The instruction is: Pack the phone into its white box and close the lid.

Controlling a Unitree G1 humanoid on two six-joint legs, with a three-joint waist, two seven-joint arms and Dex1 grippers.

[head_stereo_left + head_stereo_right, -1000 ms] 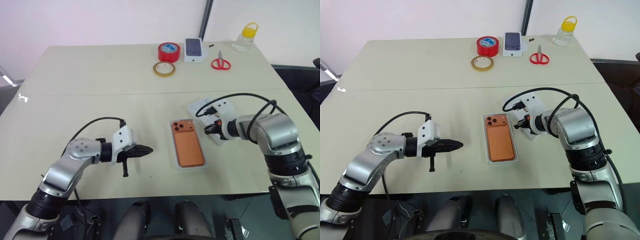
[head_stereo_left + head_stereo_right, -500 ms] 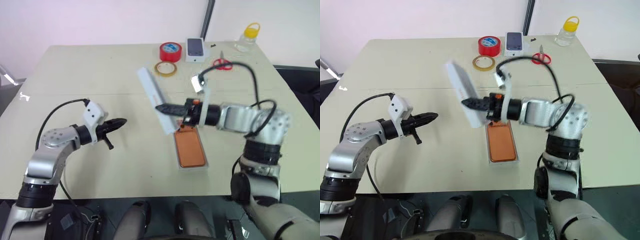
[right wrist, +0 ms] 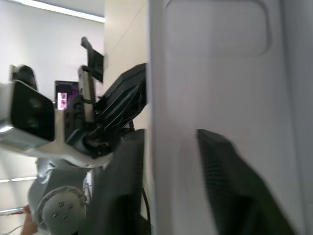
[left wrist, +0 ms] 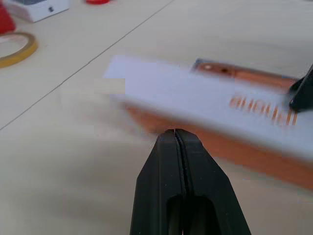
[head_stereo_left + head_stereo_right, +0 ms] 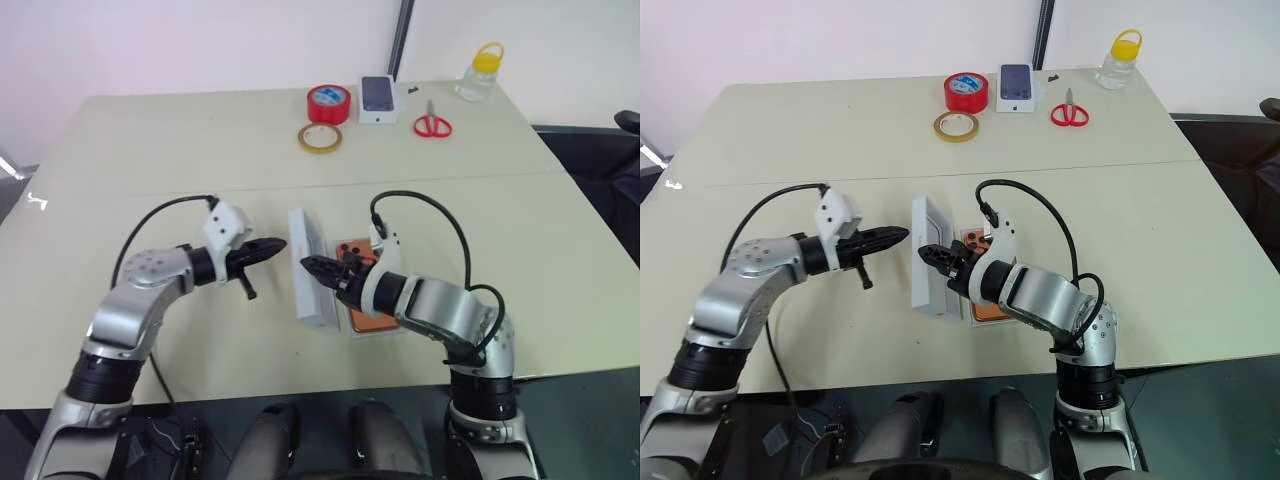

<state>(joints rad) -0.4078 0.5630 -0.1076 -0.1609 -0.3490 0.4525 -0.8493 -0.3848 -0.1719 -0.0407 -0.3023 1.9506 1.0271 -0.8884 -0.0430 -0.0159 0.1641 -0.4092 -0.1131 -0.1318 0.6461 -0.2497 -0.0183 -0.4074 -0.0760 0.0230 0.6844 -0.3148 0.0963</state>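
Note:
The orange phone lies in the shallow white box near the table's front edge. The white lid stands on its long edge just left of the box, hiding part of the phone. In the left wrist view the lid shows a white wall with orange lettering and an orange face below. My right gripper reaches over the phone, open, its fingers straddling a lid wall. My left gripper is shut and empty, pointing at the lid's other side, a short gap away.
At the table's far side lie a red tape roll, a yellowish tape ring, a small box picturing a dark phone, red scissors and a yellow-capped bottle. A seam crosses the table.
The right gripper brought the lid down from mid-air to the table beside the phone, and its fingers have parted. The left gripper moved forward toward the lid. The camera view shifted slightly.

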